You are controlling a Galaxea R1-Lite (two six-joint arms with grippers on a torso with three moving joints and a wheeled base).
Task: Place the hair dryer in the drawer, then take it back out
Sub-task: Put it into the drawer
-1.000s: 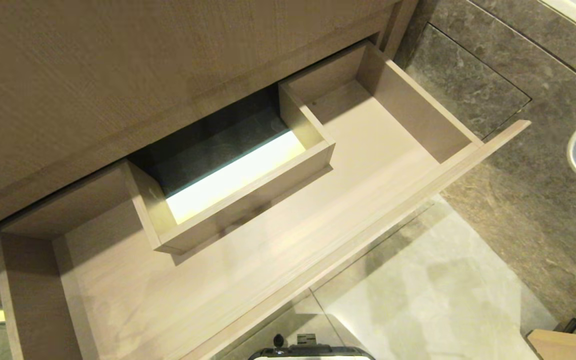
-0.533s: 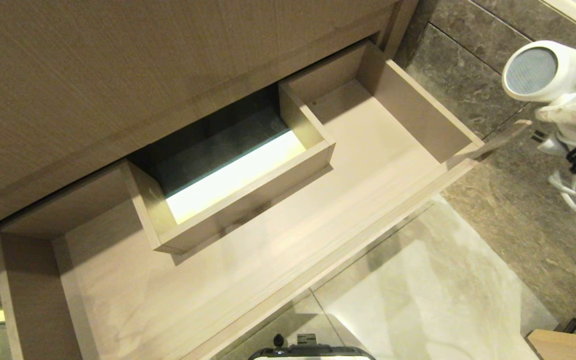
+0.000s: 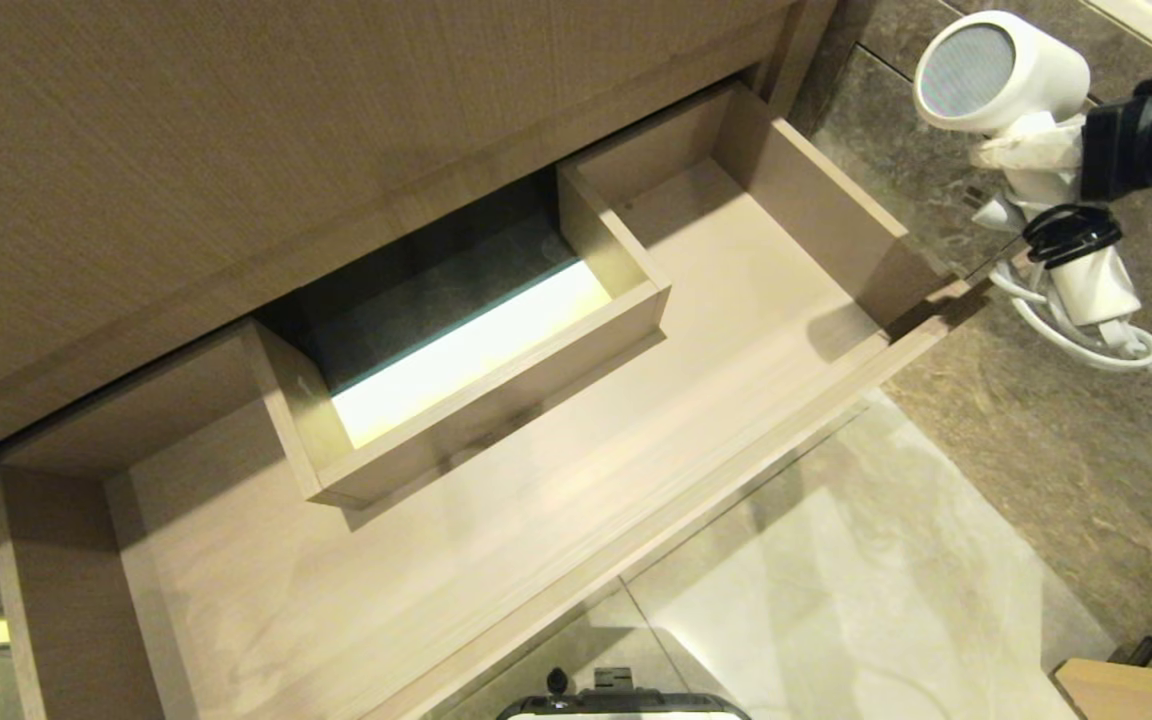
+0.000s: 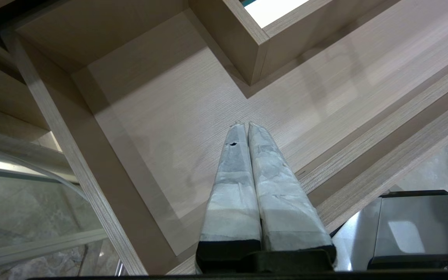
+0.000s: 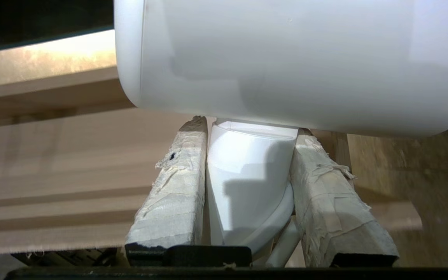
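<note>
So far, in the head view, the drawer (image 3: 556,480) is standing pulled out and holding nothing, while the one hair dryer (image 3: 1021,120) is hanging in the air beyond the drawer's right end, over the dark stone floor (image 3: 1036,450), with its grey round end facing the camera and its coiled cord (image 3: 1086,330) drooping below the black strap (image 3: 1071,232). The right gripper (image 3: 1086,150) is reaching in from the right edge and carrying it, so the placing judged to be in hand is not yet done, and the taking out is left after it. In the left wrist view, the left gripper (image 4: 245,128) is hovering over the drawer's left compartment (image 4: 161,128), its two taped fingers (image 4: 231,194) pressed together on nothing. In the right wrist view, the right gripper's two fingers (image 5: 177,186) are clamping the dryer's white handle (image 5: 247,175) just under the barrel (image 5: 286,58). Counting: one dryer, one drawer, two grippers.
</note>
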